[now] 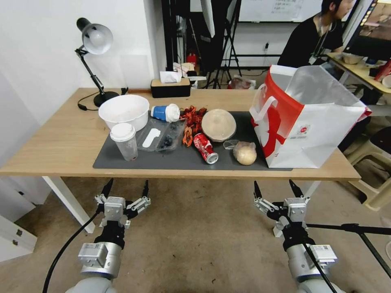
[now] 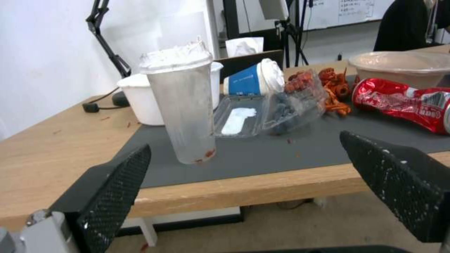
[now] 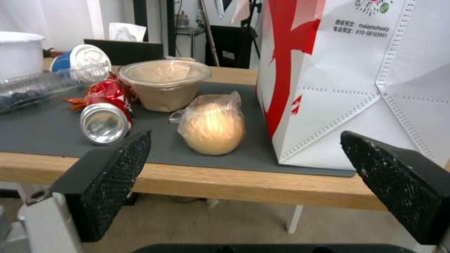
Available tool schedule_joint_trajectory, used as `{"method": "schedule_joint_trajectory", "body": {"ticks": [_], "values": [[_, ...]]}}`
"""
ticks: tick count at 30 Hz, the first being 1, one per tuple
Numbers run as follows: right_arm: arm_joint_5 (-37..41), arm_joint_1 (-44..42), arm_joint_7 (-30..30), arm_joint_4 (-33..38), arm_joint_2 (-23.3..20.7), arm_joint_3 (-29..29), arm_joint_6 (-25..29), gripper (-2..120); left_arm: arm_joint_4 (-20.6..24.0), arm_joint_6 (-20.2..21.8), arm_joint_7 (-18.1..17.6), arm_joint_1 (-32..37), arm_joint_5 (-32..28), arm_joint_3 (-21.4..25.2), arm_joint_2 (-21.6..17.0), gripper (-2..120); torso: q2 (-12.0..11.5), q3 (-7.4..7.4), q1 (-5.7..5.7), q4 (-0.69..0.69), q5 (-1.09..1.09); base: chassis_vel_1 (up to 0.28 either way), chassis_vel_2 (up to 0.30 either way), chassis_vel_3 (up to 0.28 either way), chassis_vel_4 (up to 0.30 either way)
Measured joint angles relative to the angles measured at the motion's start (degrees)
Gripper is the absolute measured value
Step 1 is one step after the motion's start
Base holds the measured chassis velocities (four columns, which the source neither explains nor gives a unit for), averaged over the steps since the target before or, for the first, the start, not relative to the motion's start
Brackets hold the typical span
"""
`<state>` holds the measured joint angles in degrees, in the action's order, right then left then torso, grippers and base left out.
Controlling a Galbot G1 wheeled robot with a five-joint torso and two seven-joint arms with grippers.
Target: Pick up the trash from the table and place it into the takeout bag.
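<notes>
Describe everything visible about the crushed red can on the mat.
The crushed red can is dented metal with white lettering, lying on its side on the dark grey mat, its silver end facing the table's near edge. It lies between the red food scraps and the bagged bun, just in front of the beige lidded container. Neither gripper touches it.

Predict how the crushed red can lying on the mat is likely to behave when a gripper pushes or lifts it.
The crushed red can lies on its side on the mat, so a nudge may roll it, unevenly given its dents. Crumpled thin metal probably yields further under a squeeze. It looks empty, so likely light.
</notes>
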<state>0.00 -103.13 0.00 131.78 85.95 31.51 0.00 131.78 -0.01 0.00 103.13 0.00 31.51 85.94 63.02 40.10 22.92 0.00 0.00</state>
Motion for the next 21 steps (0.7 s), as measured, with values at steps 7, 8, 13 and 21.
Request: {"method": "schedule_joint_trajectory", "body": {"ticks": [7, 8, 13, 21], "values": [[0.0, 0.0, 0.0, 0.0, 0.0, 0.0, 0.0, 100, 0.0, 0.0, 0.0, 0.0, 0.0, 0.0, 0.0, 100, 0.0, 0.00, 0.00, 0.00, 0.00, 0.000, 0.000, 0.000, 0.000], [0.0, 0.0, 0.0, 0.0, 0.0, 0.0, 0.0, 100, 0.0, 0.0, 0.0, 0.0, 0.0, 0.0, 0.0, 100, 0.0, 0.00, 0.00, 0.00, 0.00, 0.000, 0.000, 0.000, 0.000], [0.0, 0.0, 0.0, 0.0, 0.0, 0.0, 0.0, 100, 0.0, 0.0, 0.0, 0.0, 0.0, 0.0, 0.0, 100, 0.0, 0.00, 0.00, 0.00, 0.00, 0.000, 0.000, 0.000, 0.000], [0.0, 0.0, 0.0, 0.0, 0.0, 0.0, 0.0, 100, 0.0, 0.0, 0.0, 0.0, 0.0, 0.0, 0.0, 100, 0.0, 0.00, 0.00, 0.00, 0.00, 0.000, 0.000, 0.000, 0.000]]}}
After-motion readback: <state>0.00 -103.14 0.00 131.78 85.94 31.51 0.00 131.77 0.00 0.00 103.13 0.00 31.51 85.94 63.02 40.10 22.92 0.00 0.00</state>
